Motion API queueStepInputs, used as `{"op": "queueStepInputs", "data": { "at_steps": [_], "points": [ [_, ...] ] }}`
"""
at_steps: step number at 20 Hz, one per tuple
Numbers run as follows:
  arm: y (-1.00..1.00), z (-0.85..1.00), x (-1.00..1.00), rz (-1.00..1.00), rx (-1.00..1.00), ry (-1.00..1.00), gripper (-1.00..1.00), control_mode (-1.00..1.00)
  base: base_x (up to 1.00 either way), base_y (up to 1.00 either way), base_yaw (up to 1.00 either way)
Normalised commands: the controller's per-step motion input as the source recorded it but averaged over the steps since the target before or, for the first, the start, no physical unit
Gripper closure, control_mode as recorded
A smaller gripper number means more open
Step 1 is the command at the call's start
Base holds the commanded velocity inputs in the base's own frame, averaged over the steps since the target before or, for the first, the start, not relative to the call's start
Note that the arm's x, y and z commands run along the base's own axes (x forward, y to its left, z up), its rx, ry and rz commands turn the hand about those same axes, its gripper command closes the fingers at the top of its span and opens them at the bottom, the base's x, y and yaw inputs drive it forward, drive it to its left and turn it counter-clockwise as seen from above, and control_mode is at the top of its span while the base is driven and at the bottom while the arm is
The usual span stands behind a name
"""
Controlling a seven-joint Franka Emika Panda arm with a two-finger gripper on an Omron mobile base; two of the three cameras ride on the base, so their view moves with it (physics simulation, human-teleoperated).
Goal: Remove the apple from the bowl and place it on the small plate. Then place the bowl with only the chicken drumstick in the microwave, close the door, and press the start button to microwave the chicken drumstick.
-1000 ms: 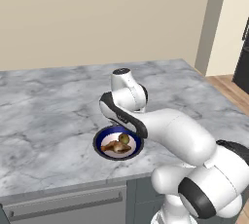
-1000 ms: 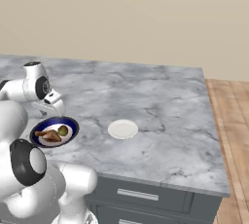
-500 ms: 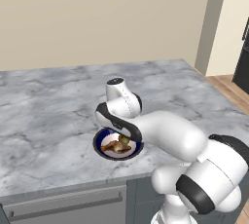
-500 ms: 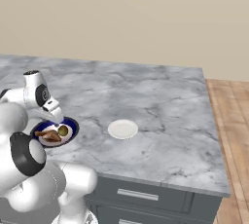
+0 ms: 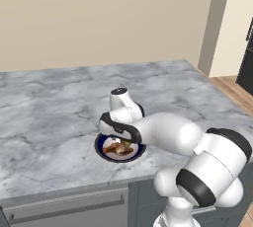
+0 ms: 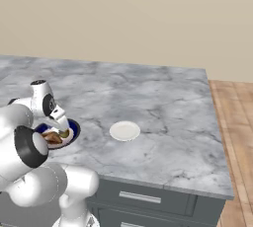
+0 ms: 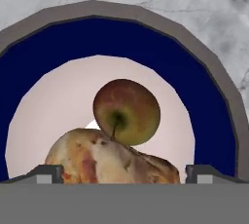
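The gripper (image 7: 124, 174) hung low right over the bowl (image 7: 146, 38), and through the hand view its two dark fingertips (image 7: 46, 173) stood wide apart at the bottom edge, spread open with nothing between them. Inside the bowl's white middle sat the apple (image 7: 127, 112), stem dimple facing up toward the camera, resting against the chicken drumstick (image 7: 109, 162), whose golden-brown bulk lay just beside it and touched its lower side. The dark blue rim curved round both of them, and grey marble worktop (image 7: 204, 4) showed beyond. From the left base view the arm reached forward and bent down over the bowl (image 5: 106, 150) near the front edge of the worktop (image 5: 49, 107), the hand covering much of it, with the drumstick (image 5: 116, 148) peeking out below. In the right base view the bowl (image 6: 73, 130) sat at the left, partly behind the arm, with the apple (image 6: 64, 133) a small olive spot at the gripper's tip (image 6: 64, 128) and the drumstick (image 6: 51, 137) beside it. The small plate (image 6: 124, 131) lay bare on the marble (image 6: 168, 102), well apart to the right of the bowl.
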Motion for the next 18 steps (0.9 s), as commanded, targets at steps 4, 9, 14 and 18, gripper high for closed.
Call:
{"op": "queueStepInputs", "data": {
  "at_steps": [4,9,14,18],
  "points": [
    [-0.14,-0.17,0.3,0.0,0.04,0.0,-1.0,-1.0,0.0,0.0,0.0],
    [-0.07,-0.21,0.05,0.0,0.01,0.0,-1.0,-1.0,0.0,0.0,0.0],
    [-0.02,-0.18,0.0,0.0,0.0,0.0,-1.0,-1.0,0.0,0.0,0.0],
    [-0.02,-0.17,0.0,0.0,0.0,0.0,-1.0,-1.0,0.0,0.0,0.0]
  ]
}}
